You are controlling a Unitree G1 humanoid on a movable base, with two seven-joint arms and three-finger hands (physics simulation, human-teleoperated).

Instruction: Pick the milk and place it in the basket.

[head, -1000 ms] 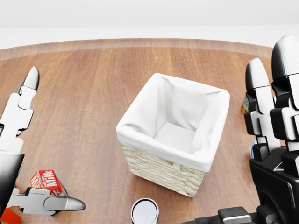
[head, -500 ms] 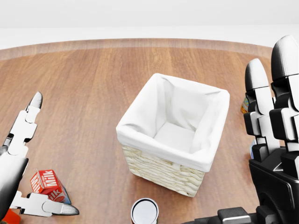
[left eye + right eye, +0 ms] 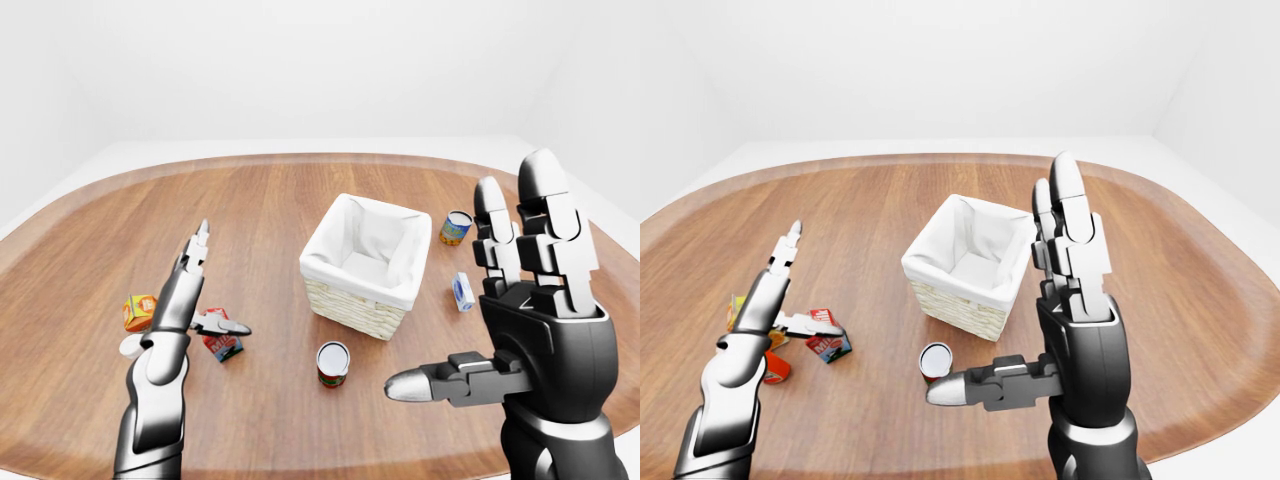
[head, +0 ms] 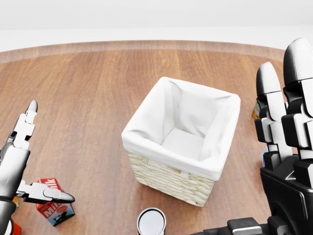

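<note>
- Milk (image 4: 55,209): a small red-and-white carton standing on the wooden table (image 4: 93,93), at the lower left of the head view, well apart from the basket.
- Left hand (image 4: 19,169): fingers spread apart, two pointing up and away and the thumb (image 4: 49,195) stretched sideways just over the carton's top; nothing is gripped, and the views do not settle whether the thumb touches the carton.
- Basket (image 4: 183,142): a square wicker box with a white cloth liner folded over its rim, standing near the table's middle, its inside showing only the liner.
- Can (image 3: 332,362): upright, just below the basket in the left-eye view, with a red label and a pale top.
- Right hand (image 3: 520,300): raised at the right of the left-eye view, fingers straight up and thumb out sideways, spread wide and holding nothing.
- Orange carton (image 3: 139,311): on the table, left of the left hand in the left-eye view.
- Second can (image 3: 456,227) and small blue-and-white carton (image 3: 462,291): right of the basket in the left-eye view, partly beside the right hand's fingers.
</note>
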